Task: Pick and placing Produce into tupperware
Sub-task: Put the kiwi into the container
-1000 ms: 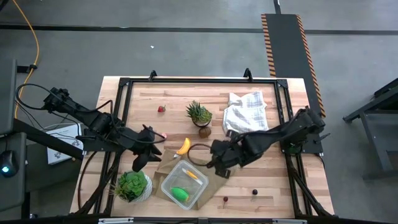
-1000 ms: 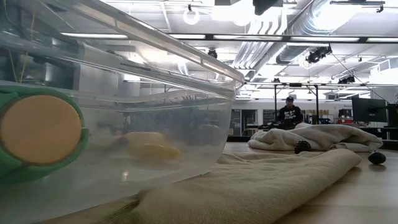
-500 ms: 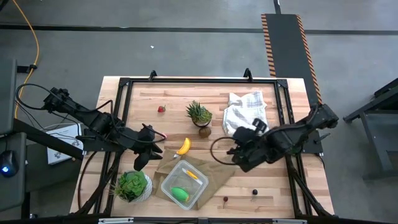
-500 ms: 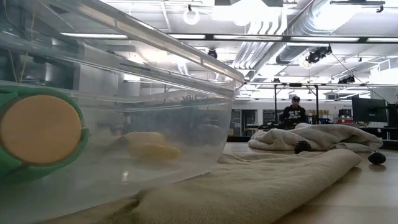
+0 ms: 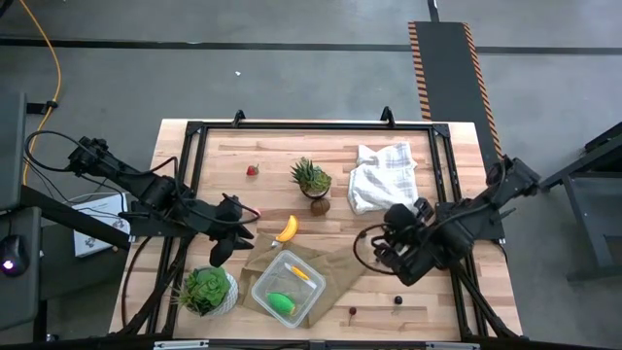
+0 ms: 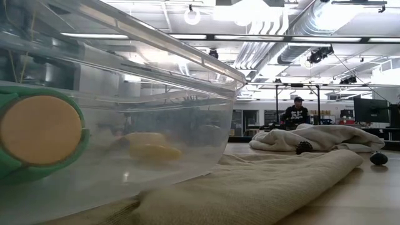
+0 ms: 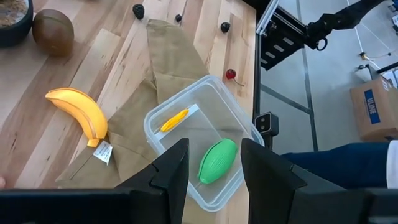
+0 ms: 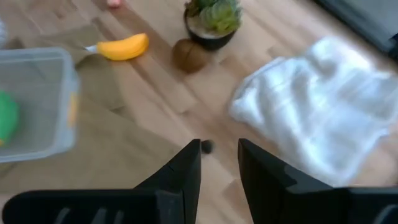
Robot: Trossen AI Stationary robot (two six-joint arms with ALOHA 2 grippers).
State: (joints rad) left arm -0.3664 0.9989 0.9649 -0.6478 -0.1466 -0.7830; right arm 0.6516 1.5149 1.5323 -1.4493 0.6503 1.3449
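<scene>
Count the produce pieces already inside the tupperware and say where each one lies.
2. In the tupperware, the green oval lies near the front edge; the yellow-orange piece lies toward the back, nearer the banana, which sits outside on the table. Nothing else shows inside.

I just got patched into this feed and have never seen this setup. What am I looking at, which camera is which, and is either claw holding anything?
Two dark robot arms work at a wooden table. One camera looks straight down, one sits at table height, and one rides on each wrist.

From above, the left claw hangs beside the yellow banana; the right claw is over bare wood below the white cloth. Both stand open and hold nothing.

The clear tupperware sits on a brown cloth and already holds a green oval and a yellow-orange piece. Still outside it: the banana, a brown kiwi, a red strawberry and a few small dark pieces. Two potted plants also stand there.
</scene>
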